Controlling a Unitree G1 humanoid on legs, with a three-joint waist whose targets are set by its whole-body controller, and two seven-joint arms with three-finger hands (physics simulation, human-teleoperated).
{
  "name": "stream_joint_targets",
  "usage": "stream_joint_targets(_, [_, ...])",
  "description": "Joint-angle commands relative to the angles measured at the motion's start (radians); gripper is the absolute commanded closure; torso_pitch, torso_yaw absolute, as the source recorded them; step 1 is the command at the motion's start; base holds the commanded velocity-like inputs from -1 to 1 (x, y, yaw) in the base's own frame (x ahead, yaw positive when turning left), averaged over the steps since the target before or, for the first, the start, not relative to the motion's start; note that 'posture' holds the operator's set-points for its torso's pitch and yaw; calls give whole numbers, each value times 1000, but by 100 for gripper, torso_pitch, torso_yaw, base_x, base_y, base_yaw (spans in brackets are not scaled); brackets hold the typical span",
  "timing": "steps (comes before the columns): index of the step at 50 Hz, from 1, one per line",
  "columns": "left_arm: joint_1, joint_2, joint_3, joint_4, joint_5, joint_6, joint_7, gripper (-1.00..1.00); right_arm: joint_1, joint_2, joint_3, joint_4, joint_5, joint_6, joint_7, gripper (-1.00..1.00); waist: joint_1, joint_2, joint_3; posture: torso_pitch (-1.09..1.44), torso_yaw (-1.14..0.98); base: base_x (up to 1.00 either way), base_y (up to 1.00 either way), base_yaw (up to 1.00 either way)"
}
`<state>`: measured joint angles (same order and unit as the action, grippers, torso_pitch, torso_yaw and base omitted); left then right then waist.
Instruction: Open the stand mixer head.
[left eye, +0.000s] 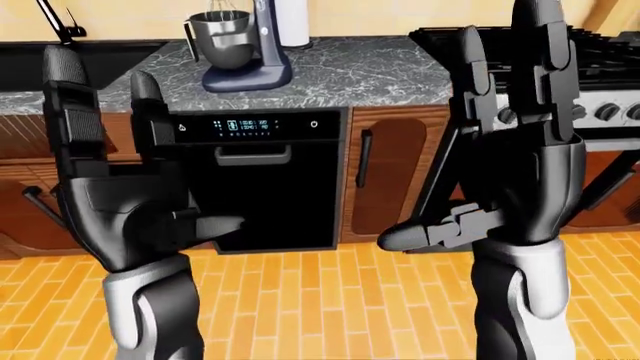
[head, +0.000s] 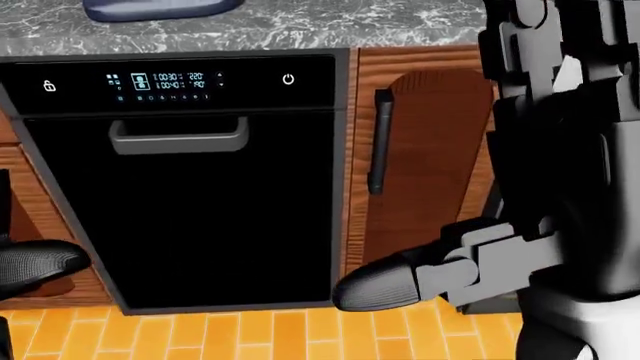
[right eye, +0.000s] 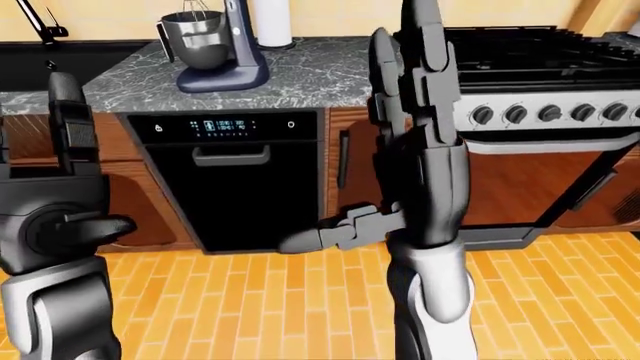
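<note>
The blue-grey stand mixer (left eye: 255, 46) stands on the grey marble counter (left eye: 360, 71) at the top of the left-eye view. Its head is down over the steel bowl (left eye: 220, 31). Only its base (head: 160, 7) shows in the head view. My left hand (left eye: 140, 135) is raised well short of the counter, below and left of the mixer, open with fingers upright. My right hand (left eye: 470, 105) is raised at the right of the same view, open, thumb pointing left. Neither hand touches anything.
A black dishwasher (left eye: 265, 187) with a lit panel sits under the mixer, beside a narrow wooden cabinet door (left eye: 385, 172). A stove with knobs (right eye: 540, 112) stands at the right, a sink faucet (left eye: 55, 22) at the left. A white roll (left eye: 292, 21) stands behind the mixer. The floor is orange brick.
</note>
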<state>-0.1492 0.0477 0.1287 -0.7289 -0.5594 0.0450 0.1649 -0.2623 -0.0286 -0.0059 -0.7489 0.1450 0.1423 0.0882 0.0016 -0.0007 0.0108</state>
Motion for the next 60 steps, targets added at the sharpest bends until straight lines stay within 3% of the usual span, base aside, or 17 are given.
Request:
stream_joint_targets(1, [-19, 6, -1, -32, -32, 19, 20, -100, -20, -2, 1, -25, 5, 23, -15, -100, -1, 2, -8, 0, 0, 0, 0, 0])
stream_joint_targets(18, [-10, 5, -2, -14, -41, 2, 7, -100, -31, -4, 9, -35, -32, 20, 5, -100, 1, 5, 1, 0, 0, 0, 0, 0])
stream_joint_targets(24, [-9, 4, -4, -13, -38, 2, 11, -100, -28, -1, 5, -30, -40, 28, 7, -100, -16, -73, 18, 0, 0, 0, 82, 0])
stream_joint_targets(29, [-14, 6, 0, -15, -44, 9, 16, -100, -18, -7, 15, -31, -58, 16, 14, -100, -41, 103, 15, 0, 0, 0, 20, 0])
stream_joint_targets(30, [-13, 6, 1, -8, -41, 4, 13, -100, -22, -1, 11, -31, -54, 19, 9, -100, -27, -2, 44, 0, 0, 0, 100, 0])
stream_joint_targets(33, [-7, 6, -1, -10, -37, 4, 10, -100, -21, 3, 7, -31, -43, 19, 9, -100, -14, -27, 62, 0, 0, 0, 37, 0])
stream_joint_targets(36, [-13, 8, -1, -19, -39, 10, 15, -100, -14, 1, 16, -42, -44, 26, 12, -100, -3, -24, 7, 0, 0, 0, 21, 0])
stream_joint_targets(37, [-12, 7, -1, -20, -39, 10, 15, -100, -14, 3, 14, -38, -45, 18, 10, -100, -8, -98, 8, 0, 0, 0, 100, 0])
stream_joint_targets(39, [-11, 7, -1, -21, -39, 10, 15, -100, -13, 2, 13, -38, -37, 20, 13, -100, -6, -93, 46, 0, 0, 0, 50, 0])
stream_joint_targets(41, [-14, 7, 0, -18, -38, 9, 16, -100, -14, 3, 8, -41, -26, 20, 7, -100, -7, -48, 7, 0, 0, 0, 0, 0])
stream_joint_targets(43, [-13, 7, -1, -19, -37, 9, 17, -100, -11, -2, 13, -44, -35, 20, 12, -100, -11, 4, 13, 0, 0, 0, 52, 0])
stream_joint_targets(45, [-10, 7, -1, -21, -38, 10, 15, -100, -10, 1, 10, -43, -33, 20, 12, -100, -6, -51, 22, 0, 0, 0, 100, 0])
stream_joint_targets(47, [-11, 7, 1, -20, -39, 10, 15, -100, -12, 2, 7, -44, -26, 22, 10, -100, -9, -43, 5, 0, 0, 0, 35, 0])
stream_joint_targets(51, [-11, 7, 0, -20, -37, 9, 16, -100, -15, -1, 7, -50, -32, 21, 4, -100, -32, 109, 22, 0, 0, 0, 18, 0])
stream_joint_targets(52, [-11, 7, 0, -21, -38, 10, 17, -100, -14, -3, 8, -50, -33, 21, 8, -100, -14, 17, 41, 0, 0, 0, 100, 0])
stream_joint_targets(56, [-11, 7, -1, -19, -36, 9, 16, -100, -10, 0, 8, -46, -29, 21, 10, -100, -15, -71, 57, 0, 0, 0, 61, 0])
stream_joint_targets(60, [-11, 7, 1, -18, -37, 8, 15, -100, -12, 1, 9, -49, -29, 21, 7, -100, -10, -44, 26, 0, 0, 0, 23, 0])
